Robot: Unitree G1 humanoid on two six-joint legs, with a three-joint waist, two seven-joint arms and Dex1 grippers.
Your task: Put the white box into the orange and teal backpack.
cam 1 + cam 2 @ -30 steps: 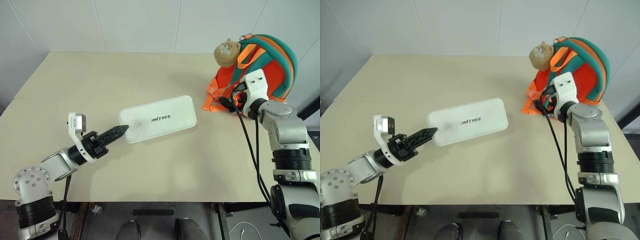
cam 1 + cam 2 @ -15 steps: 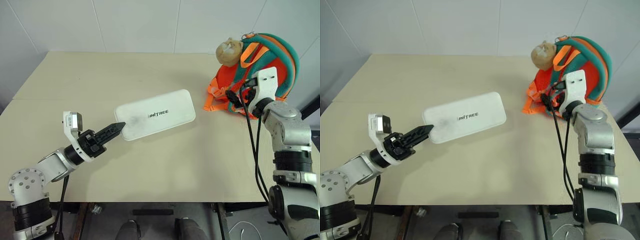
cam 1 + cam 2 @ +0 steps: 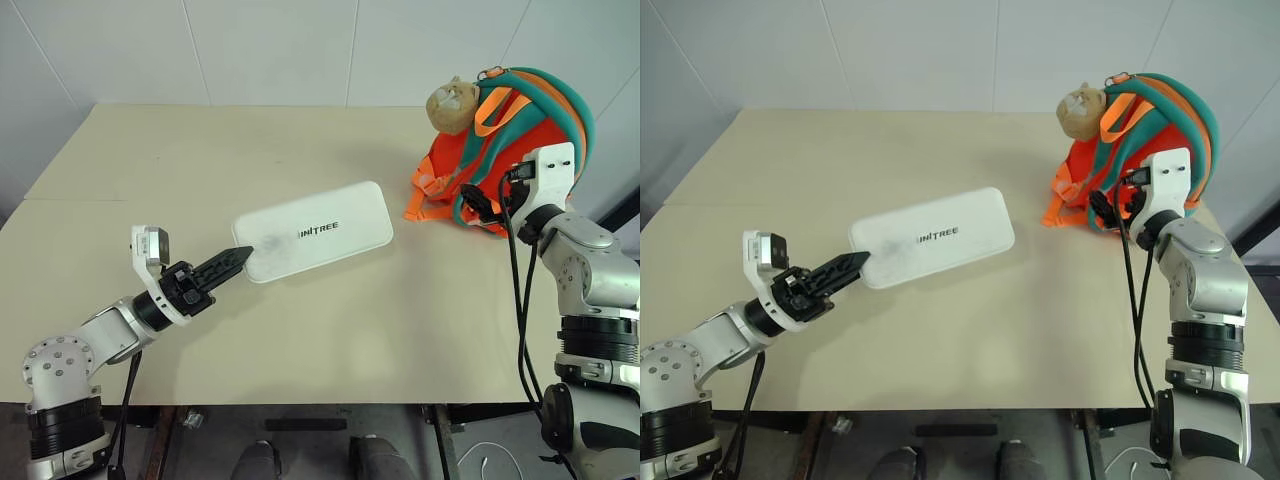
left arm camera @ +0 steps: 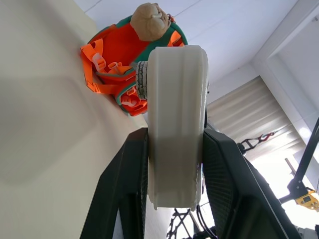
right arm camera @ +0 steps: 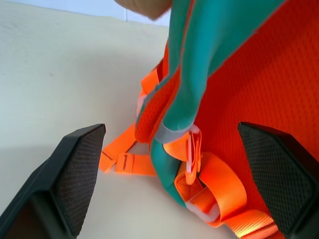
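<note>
Box point(image 3: 312, 232), end clamped in left gripper point(image 3: 238, 262), now lifted off table point(image 3: 350, 330) left of backpack point(image 3: 520, 140); right gripper point(image 5: 172, 174), wide open and empty, backed off slightly, ready for insertion.

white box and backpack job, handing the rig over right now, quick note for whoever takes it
Left gripper: shut on one end of the white box, holding it out over the table.
Right gripper: open, empty, at the straps of the orange and teal backpack.
Backpack sits at the table's far right, plush head on top.
Done: box picked up.
Left: get the backpack open, slide the box inside.
</note>
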